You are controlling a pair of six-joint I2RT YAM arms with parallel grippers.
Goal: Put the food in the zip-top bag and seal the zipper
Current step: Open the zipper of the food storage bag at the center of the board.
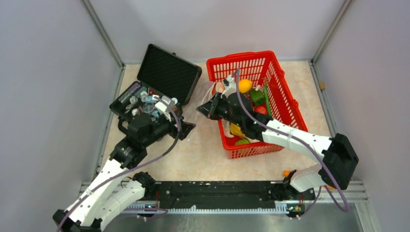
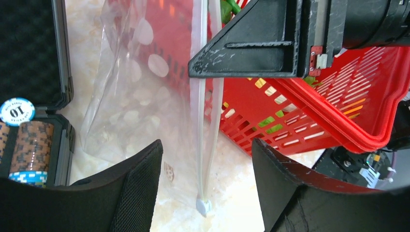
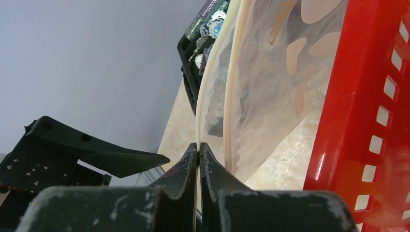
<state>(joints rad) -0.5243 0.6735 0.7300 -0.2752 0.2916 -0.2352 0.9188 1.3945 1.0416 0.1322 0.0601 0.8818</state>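
The clear zip-top bag (image 2: 140, 96) hangs upright between the black case and the red basket. Its zipper (image 2: 202, 159) runs as two whitish strips, parted above and meeting at an end tab (image 2: 203, 207) near the table. My right gripper (image 3: 198, 144) is shut on one strip of the bag's mouth (image 3: 227, 72) and holds it up. My left gripper (image 2: 207, 145) is open, with the lower zipper end between its fingers and touching neither. The food lies in the basket: a yellow lemon, a green pepper (image 1: 256, 96), a red fruit (image 1: 261, 109) and other food.
The red mesh basket (image 1: 285, 96) stands right of centre, its wall (image 2: 314, 130) close behind the bag. An open black hard case (image 1: 167, 72) with round chips (image 2: 17, 111) sits at the left, beside my left gripper (image 1: 187, 129). Grey walls enclose the table.
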